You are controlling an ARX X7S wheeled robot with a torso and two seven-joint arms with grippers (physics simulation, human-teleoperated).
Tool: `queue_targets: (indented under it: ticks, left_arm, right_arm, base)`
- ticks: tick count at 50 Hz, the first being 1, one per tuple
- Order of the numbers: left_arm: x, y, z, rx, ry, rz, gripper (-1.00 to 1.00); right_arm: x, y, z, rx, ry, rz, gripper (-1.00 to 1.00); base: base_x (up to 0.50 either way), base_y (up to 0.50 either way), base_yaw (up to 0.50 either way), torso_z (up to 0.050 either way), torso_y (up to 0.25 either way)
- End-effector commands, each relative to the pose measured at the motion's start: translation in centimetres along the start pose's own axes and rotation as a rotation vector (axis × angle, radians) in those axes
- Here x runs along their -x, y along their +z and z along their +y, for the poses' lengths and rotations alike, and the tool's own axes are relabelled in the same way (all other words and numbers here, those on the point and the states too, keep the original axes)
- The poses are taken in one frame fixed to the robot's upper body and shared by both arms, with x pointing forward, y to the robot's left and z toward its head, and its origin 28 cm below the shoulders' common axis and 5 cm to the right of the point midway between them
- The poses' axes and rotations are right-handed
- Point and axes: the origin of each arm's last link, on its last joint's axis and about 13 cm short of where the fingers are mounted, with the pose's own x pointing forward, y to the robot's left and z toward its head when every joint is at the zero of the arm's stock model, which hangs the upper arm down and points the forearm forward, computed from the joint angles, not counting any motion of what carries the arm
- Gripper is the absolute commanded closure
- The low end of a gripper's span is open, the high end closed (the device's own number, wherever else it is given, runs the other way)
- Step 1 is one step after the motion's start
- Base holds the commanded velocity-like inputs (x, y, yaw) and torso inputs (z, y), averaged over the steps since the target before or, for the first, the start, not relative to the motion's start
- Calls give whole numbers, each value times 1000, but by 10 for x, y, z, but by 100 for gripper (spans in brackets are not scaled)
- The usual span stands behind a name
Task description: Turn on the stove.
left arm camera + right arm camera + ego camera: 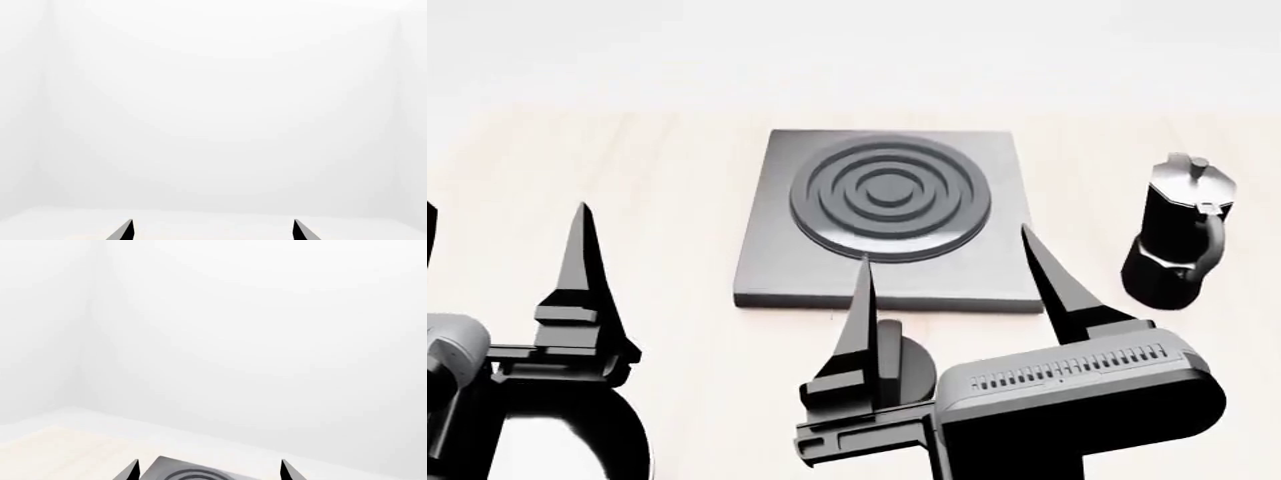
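The stove (777,262) is a flat grey square slab with a raised ringed burner (890,195), lying on the pale table in the head view. Its small black round knob (918,366) sits in front of the slab, mostly hidden behind one finger of my right gripper. My right gripper (945,243) is open and empty, its fingertips (865,275) reaching over the slab's near edge. The right wrist view shows the open gripper (210,463) and the stove's far corner (175,466). My left gripper (505,212) is open and empty, left of the stove. In the left wrist view the left gripper (213,223) faces only white wall.
A black moka pot (1178,235) stands upright on the table to the right of the stove, close to my right arm. The pale wooden table (627,150) runs back to a white wall.
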Motion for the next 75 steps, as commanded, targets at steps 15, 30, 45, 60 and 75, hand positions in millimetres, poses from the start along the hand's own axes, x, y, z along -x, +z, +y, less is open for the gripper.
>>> queue_targets:
  ticks: [15, 30, 45, 60, 75]
  left_arm:
    - [0, 0, 0, 0, 2, -1, -100]
    - [0, 0, 0, 4, 0, -3, -100]
    - [-1, -1, 1, 5, 1, -1, -100]
    - [-1, -1, 1, 3, 3, -1, -100]
    - [-1, -2, 1, 0, 6, 3, -100]
  right_arm:
    - [0, -1, 0, 2, 2, -1, -100]
    - [-6, -14, 0, -44, 3, 40, -100]
    - [-12, -35, 2, -81, 4, 143, -100]
    - [-18, -53, 4, -110, -11, 275, -100]
    - [-21, -63, 8, -110, 28, 355, -100]
  base:
    - [159, 0, 0, 0, 1]
    - [30, 0, 0, 0, 0]
    - [0, 0, 0, 0, 0]
    - [0, 0, 0, 0, 0]
    - [0, 0, 0, 0, 0]
